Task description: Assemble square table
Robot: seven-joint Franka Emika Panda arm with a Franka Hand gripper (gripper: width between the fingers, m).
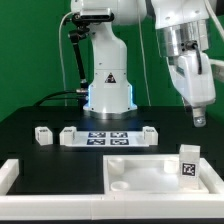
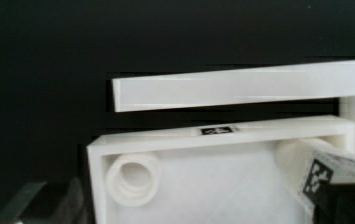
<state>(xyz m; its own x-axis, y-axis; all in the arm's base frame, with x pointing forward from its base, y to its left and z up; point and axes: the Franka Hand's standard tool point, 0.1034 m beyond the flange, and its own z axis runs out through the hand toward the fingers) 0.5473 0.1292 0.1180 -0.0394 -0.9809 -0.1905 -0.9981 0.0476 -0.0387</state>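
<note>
One white leg [image 1: 188, 162] upright on square table slab [image 1: 140, 176], hand [image 1: 200, 118] above, opening unclear

Franka arm [image 1: 108, 60], seen from the exterior view: smooth, glossy white shells, rounded at every joint, with pale grey seams where the segments meet. The stout pedestal [image 1: 108, 88] bears a triangular warning sticker [image 1: 108, 77] on its front face. A band of blue light [image 1: 108, 99] glows at six o'clock of that sticker, along the foot. Thin black cables [image 1: 72, 45] loop down at nine o'clock of the pedestal. The wrist section [image 1: 183, 35] is a silvery-white cylinder with darker rings. At six o'clock of it a boxy white-and-grey housing ends in the gripper [image 1: 199, 118], which has pale grey tips. In the wrist view one finger [image 2: 32, 203] shows only as a dark grey blur.
</note>
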